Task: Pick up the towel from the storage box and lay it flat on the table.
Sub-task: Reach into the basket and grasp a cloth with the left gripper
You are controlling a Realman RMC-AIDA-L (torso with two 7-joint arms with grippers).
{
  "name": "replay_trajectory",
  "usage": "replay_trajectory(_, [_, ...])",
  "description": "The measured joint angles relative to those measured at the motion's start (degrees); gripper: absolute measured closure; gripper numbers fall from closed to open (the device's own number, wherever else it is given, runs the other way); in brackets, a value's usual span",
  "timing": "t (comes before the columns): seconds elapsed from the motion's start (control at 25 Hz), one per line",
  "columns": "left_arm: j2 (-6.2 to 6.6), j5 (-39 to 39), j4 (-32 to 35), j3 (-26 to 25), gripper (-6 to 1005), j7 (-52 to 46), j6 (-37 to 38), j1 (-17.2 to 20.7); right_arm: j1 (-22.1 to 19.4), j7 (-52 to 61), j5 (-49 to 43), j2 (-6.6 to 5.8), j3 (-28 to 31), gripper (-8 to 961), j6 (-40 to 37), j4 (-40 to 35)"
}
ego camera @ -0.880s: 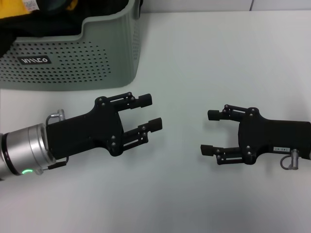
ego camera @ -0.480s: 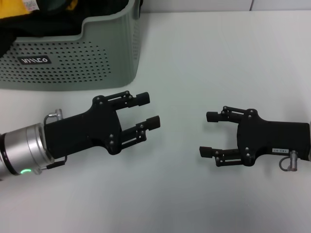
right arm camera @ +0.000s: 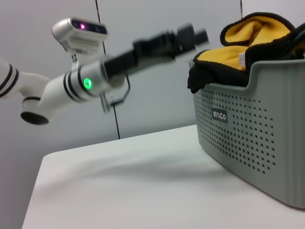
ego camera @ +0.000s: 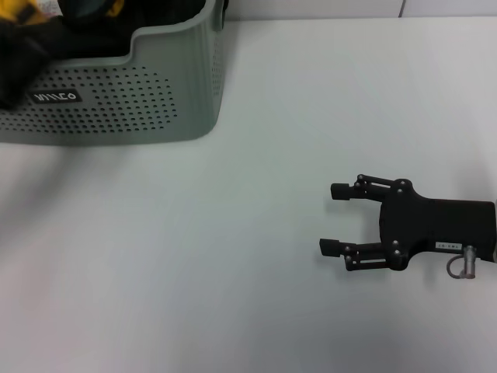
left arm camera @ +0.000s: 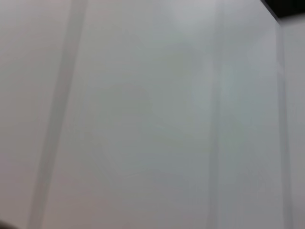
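Note:
The towel (ego camera: 15, 11) lies bunched in the storage box (ego camera: 116, 101) at the back left, yellow side showing among dark folds. In the right wrist view the towel (right arm camera: 248, 33) rises above the rim of the box (right arm camera: 257, 124). My right gripper (ego camera: 330, 219) hovers open and empty over the table (ego camera: 272, 116) at the right. My left gripper is a blur at the head view's top left edge. The right wrist view shows the left gripper (right arm camera: 193, 37) blurred, raised in the air close to the box's top, apart from the towel.
The box's dark label (ego camera: 54, 97) faces me. The left wrist view shows only a pale blank surface. A dark wall seam (right arm camera: 107, 67) runs behind the left arm.
My left arm has lifted off from above the table's left middle and moved to the head view's top left edge, swinging up toward the box. My right gripper has hardly moved.

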Motion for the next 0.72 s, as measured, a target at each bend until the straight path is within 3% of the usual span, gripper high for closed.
replay_trajectory(0.2, [-0.32, -5.60, 7.26, -5.84, 478, -6.12, -4.58, -0.14, 0.92, -0.72, 0.00, 0.00, -0.01, 95, -0.01, 0.83])
replay_trajectory(0.32, [-1.34, -6.01, 12.12, -7.83, 482, -6.94, -13.82, -1.42, 1.25, -0.75, -0.16, 0.06, -0.07, 95, -0.01, 0.95])
replay_trajectory(0.52, [-1.56, -3.98, 15.28, -7.44, 489, -8.48, -28.08, -3.93, 1.06, -1.37, -0.14, 0.09, -0.09, 95, 0.08, 0.95])
replay_trajectory(0.72, [-1.52, -0.33, 16.62, -7.48, 501, -8.76, -36.96, -5.77, 0.71, -2.18, 0.18, 0.09, -0.09, 95, 0.41, 0.94])
